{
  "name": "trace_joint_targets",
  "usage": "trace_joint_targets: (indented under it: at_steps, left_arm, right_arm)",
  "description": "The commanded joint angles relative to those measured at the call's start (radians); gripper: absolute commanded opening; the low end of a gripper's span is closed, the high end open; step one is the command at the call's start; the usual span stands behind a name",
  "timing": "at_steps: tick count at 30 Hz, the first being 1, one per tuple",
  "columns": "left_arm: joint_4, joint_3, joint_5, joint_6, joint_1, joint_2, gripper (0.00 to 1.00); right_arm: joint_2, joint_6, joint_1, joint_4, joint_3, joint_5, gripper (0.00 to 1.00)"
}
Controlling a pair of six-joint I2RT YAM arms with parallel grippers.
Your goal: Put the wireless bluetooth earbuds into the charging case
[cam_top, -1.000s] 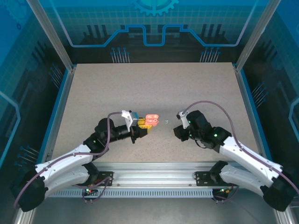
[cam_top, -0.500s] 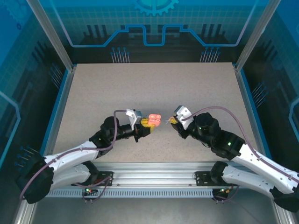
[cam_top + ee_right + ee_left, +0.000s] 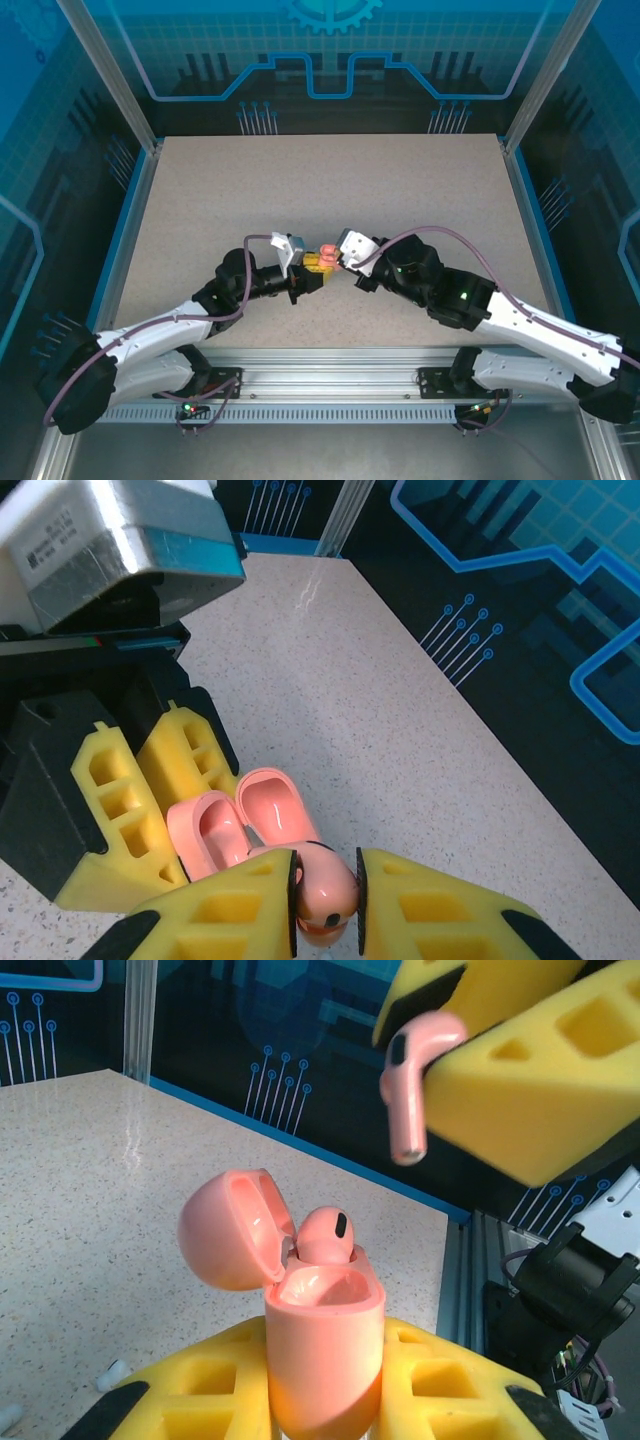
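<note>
left gripper: its 2 yellow padded fingers are pressing on the body of the pink case, 1 from each side, clamping it with its opening facing up.
pink case: it is sitting between the left gripper's fingers. In the top view it is showing as a pink spot between the 2 grippers.
lid: it is standing open, swung back to the left of the pink case's body in the left wrist view.
seated earbud: 1 pink earbud is resting in the rear socket of the pink case, its rounded head poking up just beside the hinge.
front socket: it is showing a smooth pink hollow just in front of the seated earbud.
right gripper: its 2 yellow fingers are pinching the held earbud, closed tight on its head.
held earbud: this second pink earbud is hanging above and to the right of the pink case in the left wrist view, stem pointing down, apart from the rim.
table: its speckled beige top is spreading behind and to the left of the pink case.
white bits: they are lying on the table to the lower left of the pink case, too small to identify.
</note>
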Motion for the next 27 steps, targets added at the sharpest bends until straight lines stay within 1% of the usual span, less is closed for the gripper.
trace_joint_targets:
  at_steps: [1, 10, 18, 23, 27]
  left_arm:
    - [0.044, 0.035, 0.026, -0.014, -0.008, 0.002, 0.03]
    - [0.042, 0.034, 0.025, -0.005, -0.007, 0.002, 0.04]
    - [0.043, 0.033, 0.029, -0.003, -0.008, 0.000, 0.03]
    - [0.042, 0.034, 0.029, -0.001, -0.008, -0.005, 0.04]
    - [0.040, 0.032, 0.027, 0.002, -0.008, -0.008, 0.03]
  right_arm:
    - [0.017, -0.021, 0.018, 0.037, 0.031, 0.004, 0.21]
    - [0.069, -0.014, 0.044, 0.015, 0.049, -0.008, 0.21]
    - [0.091, -0.014, 0.049, 0.004, 0.062, 0.000, 0.21]
    - [0.108, -0.019, 0.051, -0.014, 0.071, 0.032, 0.21]
    - [0.118, -0.019, 0.055, -0.028, 0.075, 0.026, 0.21]
